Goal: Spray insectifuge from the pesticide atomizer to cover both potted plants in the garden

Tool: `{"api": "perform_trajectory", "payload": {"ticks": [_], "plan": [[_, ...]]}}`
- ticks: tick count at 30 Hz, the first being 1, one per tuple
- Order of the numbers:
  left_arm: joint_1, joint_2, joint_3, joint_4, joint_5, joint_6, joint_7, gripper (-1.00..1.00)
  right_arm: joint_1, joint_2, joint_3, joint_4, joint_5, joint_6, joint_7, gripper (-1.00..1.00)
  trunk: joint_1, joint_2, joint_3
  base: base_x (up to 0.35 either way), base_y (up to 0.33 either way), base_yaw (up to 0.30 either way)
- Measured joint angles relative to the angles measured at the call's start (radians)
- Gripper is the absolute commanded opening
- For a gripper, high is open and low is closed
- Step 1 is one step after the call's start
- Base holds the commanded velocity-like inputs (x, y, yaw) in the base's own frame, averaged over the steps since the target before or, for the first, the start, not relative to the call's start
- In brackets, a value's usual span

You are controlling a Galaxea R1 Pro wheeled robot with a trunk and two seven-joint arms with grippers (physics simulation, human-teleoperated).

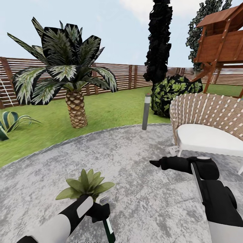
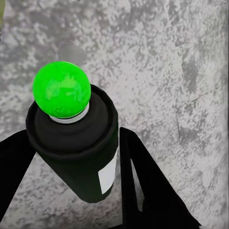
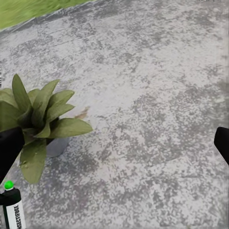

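On the paving [image 1: 135, 162], the potted plant [image 1: 86, 185] sits just beyond the atomizer [image 1: 108, 226].

We see our left arm [image 1: 57, 224] low down, reaching forward and bent down at the wrist. Its black left gripper [image 1: 98, 212] is closed tight around the pesticide atomizer [image 1: 108, 229]. In the left wrist view, the two black fingers [image 2: 143, 181] sit on each side of the bottle. Our right arm [image 1: 216, 199] is held higher and points across toward the left. The right gripper [image 1: 156, 164] hangs in the air, holding nothing. In the right wrist view its fingertips [image 3: 222, 141] are far apart.
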Motion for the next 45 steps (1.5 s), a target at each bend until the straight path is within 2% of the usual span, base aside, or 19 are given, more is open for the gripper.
{"api": "perform_trajectory", "payload": {"ticks": [12,22,32,39,45], "plan": [[0.0,-0.002,0.002,0.0,-0.002,-0.004,0.001,-1.0,-0.001,0.0,0.0,0.0,0.0,0.001,0.0,1.0,0.0,0.0,0.0,-0.004,-0.013,0.288],[0.0,-0.002,0.002,-0.001,-0.002,-0.037,0.002,-1.0,-0.001,0.0,0.0,0.0,0.0,0.002,0.0,1.0,0.0,0.0,0.0,0.033,-0.046,0.287],[0.0,-0.021,0.002,-0.01,-0.002,-0.064,0.005,-1.0,-0.002,-0.001,-0.001,0.0,0.0,0.0,0.0,1.0,0.0,0.0,0.0,0.167,-0.253,0.057],[-0.001,-0.044,0.004,-0.01,0.009,-0.063,0.029,-1.0,-0.005,0.0,-0.001,0.0,0.0,0.004,0.0,1.0,0.0,0.0,0.0,0.018,-0.039,0.245],[-0.002,-0.049,0.004,-0.011,0.011,-0.058,0.031,-1.0,-0.005,0.0,0.0,0.0,0.0,0.005,0.0,1.0,0.0,0.0,0.0,0.0,-0.189,0.225]]}}
